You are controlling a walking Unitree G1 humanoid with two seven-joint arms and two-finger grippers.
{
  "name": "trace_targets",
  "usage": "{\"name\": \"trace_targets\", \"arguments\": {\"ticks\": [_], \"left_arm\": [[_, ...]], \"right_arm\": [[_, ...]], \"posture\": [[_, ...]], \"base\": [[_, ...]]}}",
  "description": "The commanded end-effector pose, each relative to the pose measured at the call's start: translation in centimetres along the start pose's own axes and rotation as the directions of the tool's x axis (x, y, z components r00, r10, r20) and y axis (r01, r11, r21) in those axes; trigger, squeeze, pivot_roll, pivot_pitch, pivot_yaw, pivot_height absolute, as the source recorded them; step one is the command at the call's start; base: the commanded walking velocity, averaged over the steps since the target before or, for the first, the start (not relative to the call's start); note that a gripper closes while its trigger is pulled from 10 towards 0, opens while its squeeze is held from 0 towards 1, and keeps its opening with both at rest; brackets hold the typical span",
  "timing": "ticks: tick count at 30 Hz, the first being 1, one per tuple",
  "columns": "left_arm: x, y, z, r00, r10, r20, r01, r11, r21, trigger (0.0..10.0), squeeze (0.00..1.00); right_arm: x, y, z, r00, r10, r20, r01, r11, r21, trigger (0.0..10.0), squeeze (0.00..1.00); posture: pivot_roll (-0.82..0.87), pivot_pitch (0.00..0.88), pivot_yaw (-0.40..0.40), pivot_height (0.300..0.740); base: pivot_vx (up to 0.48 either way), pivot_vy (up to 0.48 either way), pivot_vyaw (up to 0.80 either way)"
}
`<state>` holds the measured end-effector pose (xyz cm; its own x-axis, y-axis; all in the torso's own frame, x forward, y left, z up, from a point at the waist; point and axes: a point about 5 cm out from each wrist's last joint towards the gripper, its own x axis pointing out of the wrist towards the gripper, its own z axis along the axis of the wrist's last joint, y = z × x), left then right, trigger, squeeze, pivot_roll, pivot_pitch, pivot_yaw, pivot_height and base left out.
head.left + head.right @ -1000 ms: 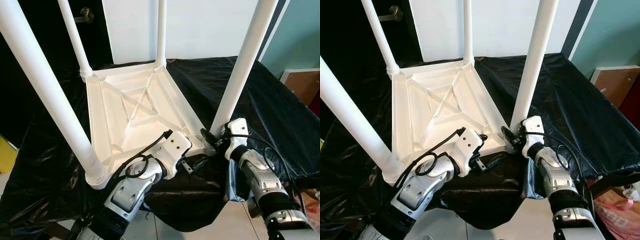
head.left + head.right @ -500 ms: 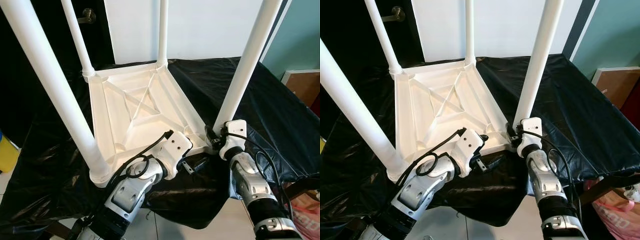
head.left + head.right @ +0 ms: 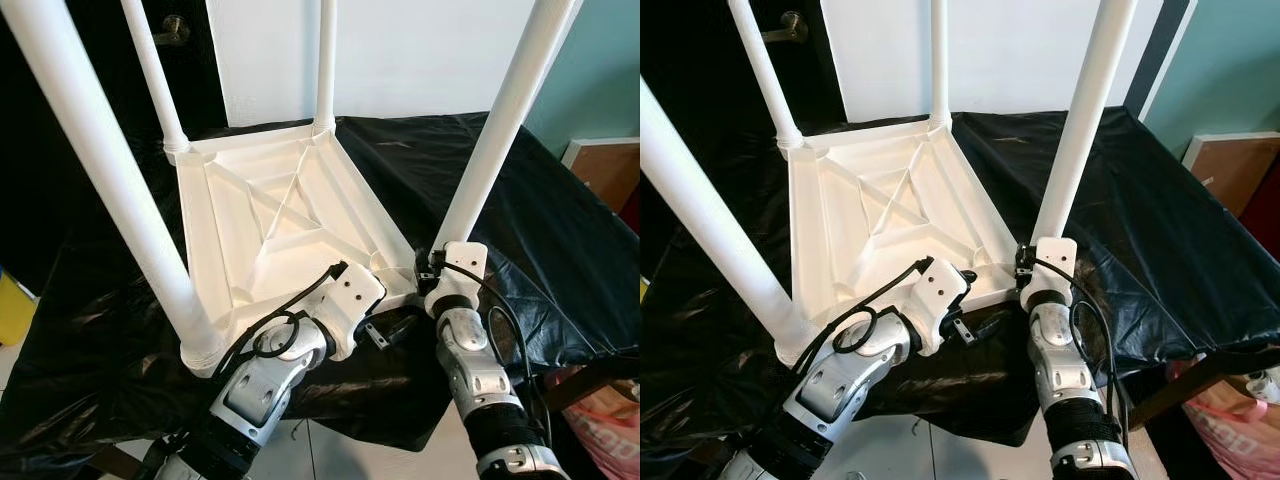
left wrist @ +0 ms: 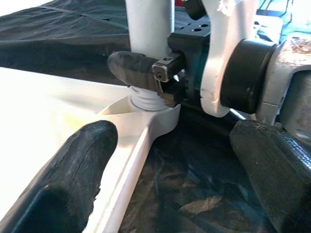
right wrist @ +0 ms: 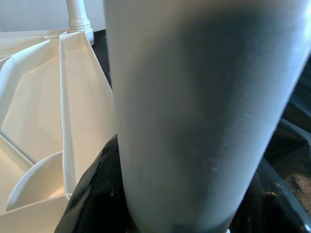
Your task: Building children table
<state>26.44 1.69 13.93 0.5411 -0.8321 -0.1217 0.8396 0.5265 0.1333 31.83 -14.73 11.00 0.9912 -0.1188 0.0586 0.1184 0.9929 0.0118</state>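
A white children's table (image 3: 270, 215) lies upside down on black plastic sheeting, its four legs pointing up. My right gripper (image 3: 428, 280) sits at the base of the near right leg (image 3: 495, 140), shut on it; in the right wrist view the leg (image 5: 194, 107) stands between the black fingers. One of those fingers (image 4: 133, 68) presses against the leg's foot in the left wrist view. My left gripper (image 4: 175, 160) is open at the table's front rim (image 4: 141, 141), close to that same corner, one finger on each side of the rim.
The black sheeting (image 3: 540, 210) covers a raised surface and drapes over its front edge. A brown cabinet (image 3: 610, 165) stands at the right, a yellow object (image 3: 12, 305) at the left, and a pink bag (image 3: 600, 410) on the floor at lower right. A dark door with a handle (image 3: 170, 30) is behind.
My right arm has swung leftward and its wrist has come straight in front of the near right leg, the fingers closing around its base. The left arm has held still.
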Motion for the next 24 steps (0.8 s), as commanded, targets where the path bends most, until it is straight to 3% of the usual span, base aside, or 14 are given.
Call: {"name": "trace_targets", "arguments": {"ticks": [1,6,7,9,10,21,24], "left_arm": [[0.1,-0.6,-0.1,0.999,-0.046,-0.008,0.046,0.999,0.009,10.0,0.0],[0.1,-0.6,-0.1,0.999,-0.047,-0.007,0.047,0.999,0.007,10.0,0.0],[0.1,-0.7,-0.1,0.999,-0.047,-0.007,0.047,0.999,0.006,10.0,0.0],[0.1,-0.7,-0.1,0.999,-0.047,-0.007,0.047,0.999,0.006,10.0,0.0],[0.0,-0.7,-0.1,0.999,-0.048,-0.007,0.048,0.999,0.005,10.0,0.0],[0.1,-0.8,-0.1,0.999,-0.051,-0.007,0.051,0.999,0.004,10.0,0.0],[0.0,-0.8,-0.1,0.998,-0.057,-0.008,0.057,0.998,0.003,10.0,0.0]], "right_arm": [[-0.7,-0.1,-1.6,0.997,-0.021,-0.08,0.02,1.0,-0.017,10.0,0.0],[-0.7,0.1,-1.4,0.998,-0.01,-0.063,0.008,1.0,-0.024,10.0,0.0],[-0.8,-0.1,-1.2,0.998,-0.01,-0.054,0.009,1.0,-0.026,10.0,0.53],[-0.9,-0.2,-1.1,0.999,-0.009,-0.049,0.008,1.0,-0.026,10.0,0.53],[-1.0,-0.4,-0.9,0.999,0.018,-0.029,-0.018,1.0,-0.021,10.0,1.0],[-1.5,-2.0,-0.3,0.987,0.16,0.024,-0.159,0.987,-0.018,10.0,1.0],[-0.9,-3.8,0.4,0.956,0.292,0.037,-0.292,0.956,-0.027,10.0,1.0]], "posture": [[-0.13,0.02,-0.046,0.74],[-0.13,0.022,-0.047,0.74],[-0.13,0.021,-0.048,0.74],[-0.13,0.022,-0.048,0.74],[-0.13,0.024,-0.047,0.74],[-0.14,0.03,-0.042,0.74],[-0.15,0.033,-0.035,0.74]], "base": [[0.0,0.0,0.0],[0.0,0.0,0.0],[0.0,0.0,0.0],[0.0,0.0,0.0],[0.0,0.0,0.0],[0.0,0.0,0.0],[0.0,0.0,0.0]]}}
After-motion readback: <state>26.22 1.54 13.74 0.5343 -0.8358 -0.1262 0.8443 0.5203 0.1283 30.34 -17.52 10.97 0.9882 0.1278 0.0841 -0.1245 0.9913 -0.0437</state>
